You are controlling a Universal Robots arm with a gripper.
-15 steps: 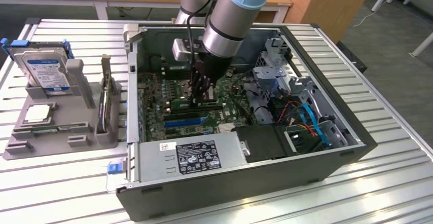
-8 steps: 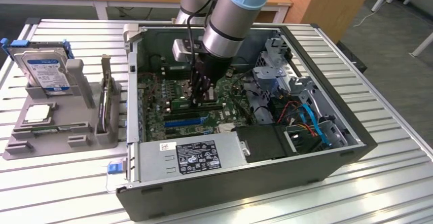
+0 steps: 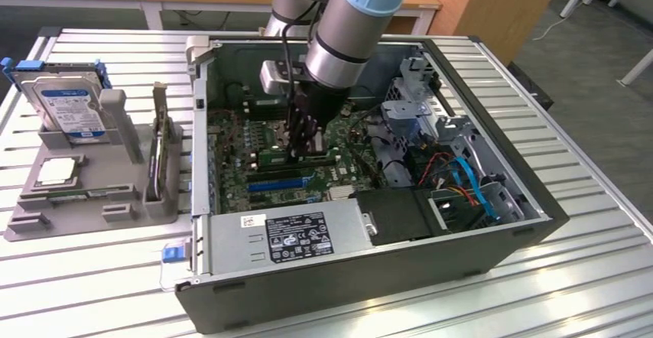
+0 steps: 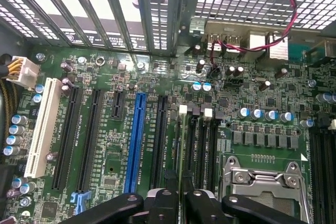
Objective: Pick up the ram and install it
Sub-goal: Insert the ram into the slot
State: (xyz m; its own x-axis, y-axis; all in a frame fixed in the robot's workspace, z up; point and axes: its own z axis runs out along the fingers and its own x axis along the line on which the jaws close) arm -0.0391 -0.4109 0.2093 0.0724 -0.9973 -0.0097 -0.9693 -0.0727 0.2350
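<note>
1. Inside the case (image 3: pixel 531 223), the gripper (image 4: pixel 182 196) is clamped on the ram (image 4: pixel 181 145), which stands edge-on over the slots (image 4: pixel 202 142) beside the socket (image 4: pixel 265 179).
2. Seating likely calls for an upright stick, square to its slot, with even pressure at both ends.

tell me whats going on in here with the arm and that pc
A robot arm reaches into the open dark grey computer case. Its gripper is closed on the long, thin green ram stick, held edge-on at the black memory slots on the green motherboard, beside the metal processor socket. Whether it is fully seated is unclear.
</note>
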